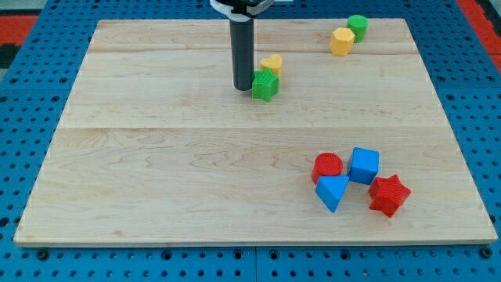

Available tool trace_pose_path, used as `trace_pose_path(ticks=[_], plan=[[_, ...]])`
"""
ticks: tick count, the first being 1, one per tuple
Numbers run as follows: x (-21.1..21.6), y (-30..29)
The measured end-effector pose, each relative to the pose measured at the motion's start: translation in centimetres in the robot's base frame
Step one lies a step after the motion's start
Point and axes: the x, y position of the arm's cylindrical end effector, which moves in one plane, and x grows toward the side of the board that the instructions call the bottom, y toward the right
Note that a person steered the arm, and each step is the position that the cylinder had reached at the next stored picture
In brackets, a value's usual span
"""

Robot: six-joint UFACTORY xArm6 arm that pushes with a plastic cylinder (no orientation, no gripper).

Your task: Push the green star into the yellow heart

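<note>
Wooden board [156, 157]; my tip [243, 88] seemingly touching green star [265, 84]

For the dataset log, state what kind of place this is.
Probably a robotics lab test bench, not a home or workshop. A bare wooden board lies on a blue perforated base, small coloured blocks like the green star are scattered on it, and my tip rests just left of that star.

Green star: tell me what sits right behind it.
Behind the green star, toward the view's top, the yellow heart touches it; the star covers the heart's lower part. My tip stands at the star's left side.
</note>
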Motion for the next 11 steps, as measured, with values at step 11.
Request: trace_pose_path(ticks=[11], plan=[[-0.9,5.5]])
